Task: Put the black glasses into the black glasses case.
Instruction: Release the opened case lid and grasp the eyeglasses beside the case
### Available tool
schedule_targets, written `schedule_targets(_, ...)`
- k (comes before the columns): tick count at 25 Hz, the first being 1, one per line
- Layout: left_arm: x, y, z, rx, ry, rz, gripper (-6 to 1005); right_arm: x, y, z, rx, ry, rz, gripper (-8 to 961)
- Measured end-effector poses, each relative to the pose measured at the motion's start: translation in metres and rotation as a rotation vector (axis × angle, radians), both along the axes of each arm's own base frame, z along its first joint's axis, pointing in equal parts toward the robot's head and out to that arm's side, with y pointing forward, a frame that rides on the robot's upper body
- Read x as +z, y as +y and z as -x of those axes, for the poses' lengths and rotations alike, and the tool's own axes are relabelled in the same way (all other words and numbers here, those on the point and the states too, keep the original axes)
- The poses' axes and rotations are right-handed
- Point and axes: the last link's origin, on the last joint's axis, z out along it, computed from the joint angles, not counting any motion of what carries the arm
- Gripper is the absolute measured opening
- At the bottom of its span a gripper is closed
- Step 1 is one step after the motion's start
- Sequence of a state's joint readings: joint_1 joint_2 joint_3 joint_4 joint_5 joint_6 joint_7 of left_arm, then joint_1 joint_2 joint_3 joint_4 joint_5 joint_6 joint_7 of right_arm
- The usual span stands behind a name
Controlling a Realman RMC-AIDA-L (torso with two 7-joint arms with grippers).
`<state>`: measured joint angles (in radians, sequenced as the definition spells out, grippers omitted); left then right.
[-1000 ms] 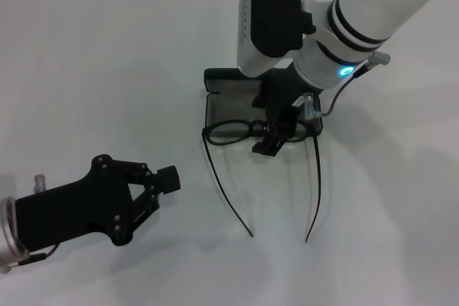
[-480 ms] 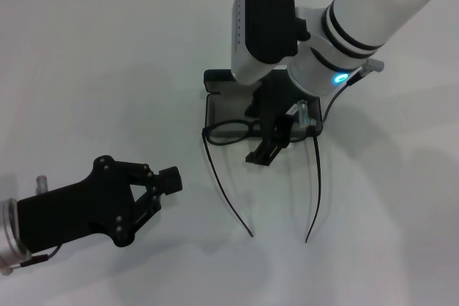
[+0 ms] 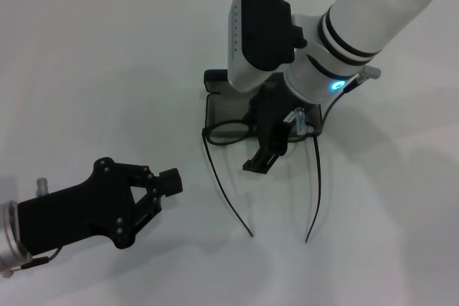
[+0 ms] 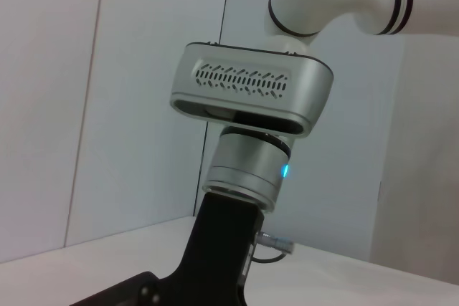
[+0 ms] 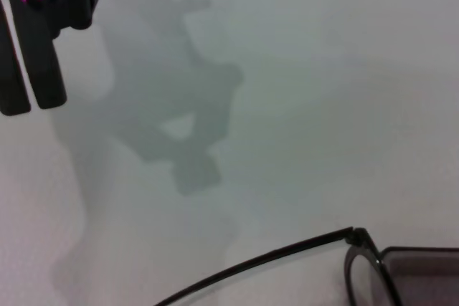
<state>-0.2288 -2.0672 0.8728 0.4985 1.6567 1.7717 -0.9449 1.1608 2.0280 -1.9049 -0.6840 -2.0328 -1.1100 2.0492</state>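
Observation:
The black glasses (image 3: 228, 132) lie with their lens front across the near part of the open black glasses case (image 3: 217, 99). Their two temple arms are spread and stretch over the white table towards me. My right gripper (image 3: 259, 159) hangs just above the glasses' middle, on the near side of the case, and hides the right lens. The right wrist view shows one temple and a lens corner (image 5: 362, 252) on the table. My left gripper (image 3: 171, 180) rests at the near left, well apart from the glasses, with its fingers (image 5: 32, 69) together and empty.
The white table (image 3: 107, 69) spreads all around the case. A wall stands behind its far edge. The left wrist view shows my right arm's wrist (image 4: 247, 170) and the wall.
My right gripper has drawn back from the glasses' bridge towards the near left. The glasses and case have stayed in place. The left arm has barely moved.

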Motion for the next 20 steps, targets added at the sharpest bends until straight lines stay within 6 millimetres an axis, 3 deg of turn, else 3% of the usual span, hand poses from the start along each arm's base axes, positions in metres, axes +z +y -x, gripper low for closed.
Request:
schedule_targets(12,-0.0015,-0.0004,-0.0009,0.002,-0.005,0.000,43,-0.0005,-0.0063,-0.0008,-0.058,-0.010,0.017,702)
schedule_targets(18,-0.0014,0.0004,-0.0014,-0.004,-0.003,-0.005,43,-0.0024,-0.0090,-0.0049,-0.061,-0.034,0.021,474)
schedule_targets(20,-0.0014,0.0001,-0.0012,-0.005,-0.002,-0.007,43,-0.0027,-0.0091,-0.0053,-0.059,-0.037,0.020,447)
